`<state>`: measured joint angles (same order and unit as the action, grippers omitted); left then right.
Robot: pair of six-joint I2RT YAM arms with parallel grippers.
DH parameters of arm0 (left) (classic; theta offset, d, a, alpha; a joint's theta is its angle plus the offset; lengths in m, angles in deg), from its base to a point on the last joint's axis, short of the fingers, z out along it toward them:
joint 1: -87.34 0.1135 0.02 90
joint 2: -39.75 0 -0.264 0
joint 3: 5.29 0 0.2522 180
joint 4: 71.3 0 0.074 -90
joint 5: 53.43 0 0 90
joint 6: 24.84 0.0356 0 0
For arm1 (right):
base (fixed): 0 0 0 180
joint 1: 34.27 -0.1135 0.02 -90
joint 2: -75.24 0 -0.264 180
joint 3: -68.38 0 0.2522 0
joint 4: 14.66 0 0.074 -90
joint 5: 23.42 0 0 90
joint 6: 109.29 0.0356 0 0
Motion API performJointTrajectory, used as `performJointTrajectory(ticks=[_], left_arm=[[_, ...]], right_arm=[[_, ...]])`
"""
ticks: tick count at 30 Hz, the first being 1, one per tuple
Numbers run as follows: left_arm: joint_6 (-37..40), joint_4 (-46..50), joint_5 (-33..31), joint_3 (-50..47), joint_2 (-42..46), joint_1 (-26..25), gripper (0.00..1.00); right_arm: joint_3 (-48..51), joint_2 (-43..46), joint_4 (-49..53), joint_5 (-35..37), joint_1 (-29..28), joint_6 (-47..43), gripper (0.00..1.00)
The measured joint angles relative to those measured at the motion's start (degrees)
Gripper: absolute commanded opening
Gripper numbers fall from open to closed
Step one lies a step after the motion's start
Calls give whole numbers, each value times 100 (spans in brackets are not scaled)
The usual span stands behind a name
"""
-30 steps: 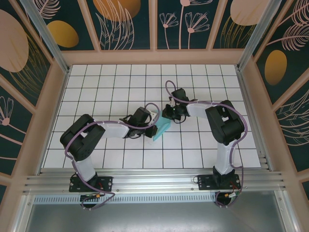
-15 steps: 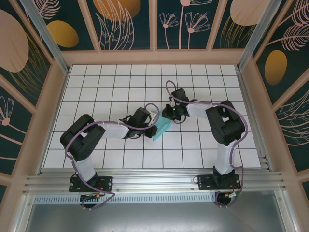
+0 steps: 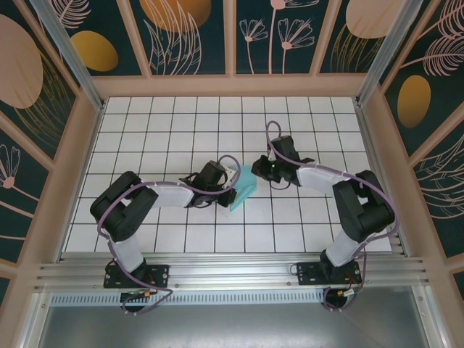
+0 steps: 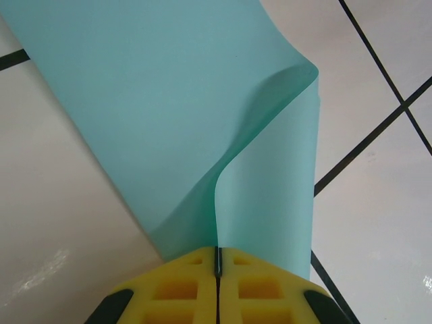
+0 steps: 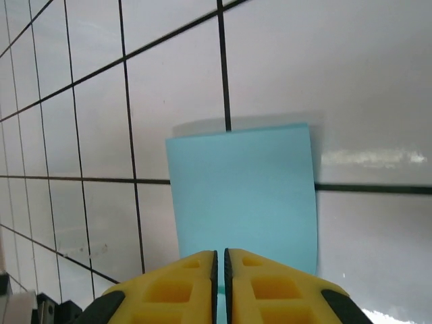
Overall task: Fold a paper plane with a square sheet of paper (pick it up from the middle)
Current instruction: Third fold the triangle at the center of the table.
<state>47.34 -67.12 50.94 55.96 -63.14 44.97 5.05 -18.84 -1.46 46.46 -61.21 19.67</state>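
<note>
One light cyan square sheet of paper [image 3: 246,188] sits at the centre of the top view, between the two arms over the white gridded surface [image 3: 181,123]. The left fingers [image 4: 182,287] are pressed together, pinching its curled edge. The right fingers [image 5: 175,290], all but closed, hold nothing.

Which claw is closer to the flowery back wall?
Right. The right gripper sits a little farther up the grid, nearer the back wall. The left gripper is lower, toward the arm bases. Only the left one pinches the cyan paper near mid-table.
</note>
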Motion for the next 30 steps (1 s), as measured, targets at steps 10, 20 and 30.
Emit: performJointTrajectory(ticks=[10,20,30], left_arm=[[238,221,-7,131,-2,0,9],[372,308,-9,195,-2,0,8],[435,323,-9,195,-2,0,9]], right_arm=[[605,109,-468,-267,-420,411,10],[977,140,-918,-396,-649,809,10],[979,140,-1003,-396,-660,835,10]])
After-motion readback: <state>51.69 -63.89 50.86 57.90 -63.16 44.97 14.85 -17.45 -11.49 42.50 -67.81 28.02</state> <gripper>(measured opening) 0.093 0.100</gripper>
